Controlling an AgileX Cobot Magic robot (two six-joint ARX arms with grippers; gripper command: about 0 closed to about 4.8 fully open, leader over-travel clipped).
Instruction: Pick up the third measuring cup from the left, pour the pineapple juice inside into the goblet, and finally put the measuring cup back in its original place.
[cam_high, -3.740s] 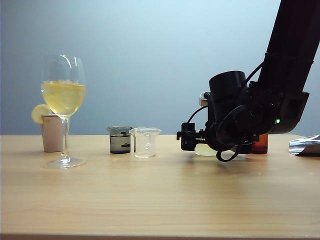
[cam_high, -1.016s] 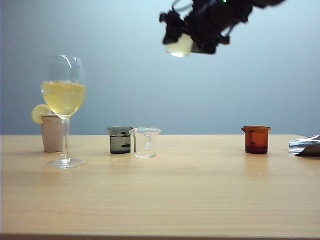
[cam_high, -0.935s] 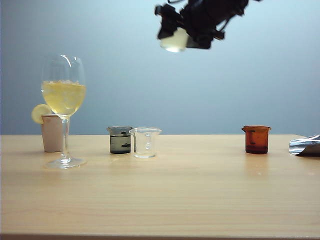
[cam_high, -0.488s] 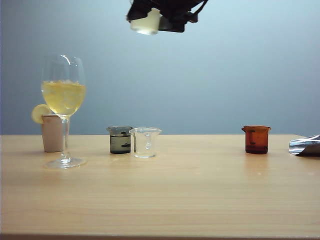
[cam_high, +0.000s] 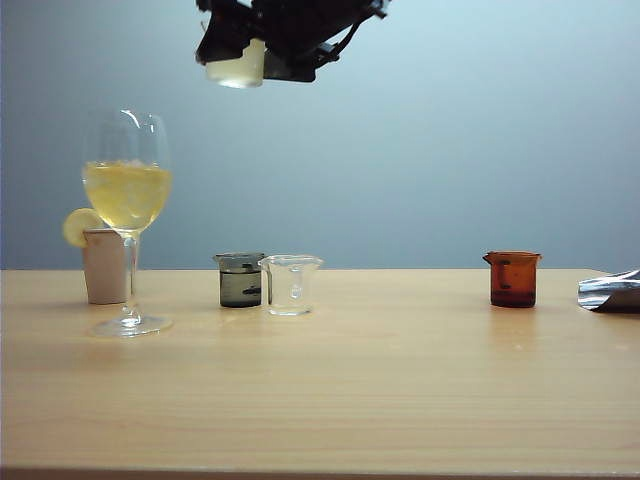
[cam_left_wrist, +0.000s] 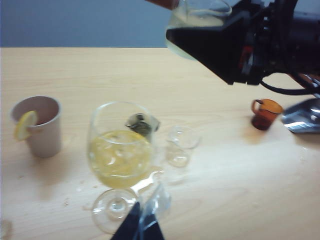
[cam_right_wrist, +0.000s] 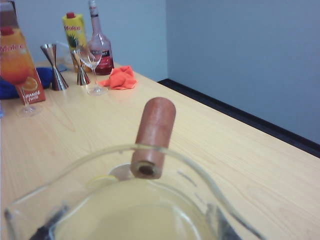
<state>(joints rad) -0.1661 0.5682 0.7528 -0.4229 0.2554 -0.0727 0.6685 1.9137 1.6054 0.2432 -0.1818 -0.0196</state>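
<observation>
Clear third measuring cup (cam_high: 236, 68) — clamped in right end effector (cam_high: 232, 45) (airborne).

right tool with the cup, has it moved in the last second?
Yes. In the exterior view the right tool carrying the third measuring cup has travelled left, from above the table's middle to above the dark measuring cup, staying high near the frame's top.

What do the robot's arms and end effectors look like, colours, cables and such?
The right end effector and its arm are matte black, blocky housings with looped black cables and a small red marking on the body. The right fingertips are black. Of the left end effector, only dark, tapering fingers show.
</observation>
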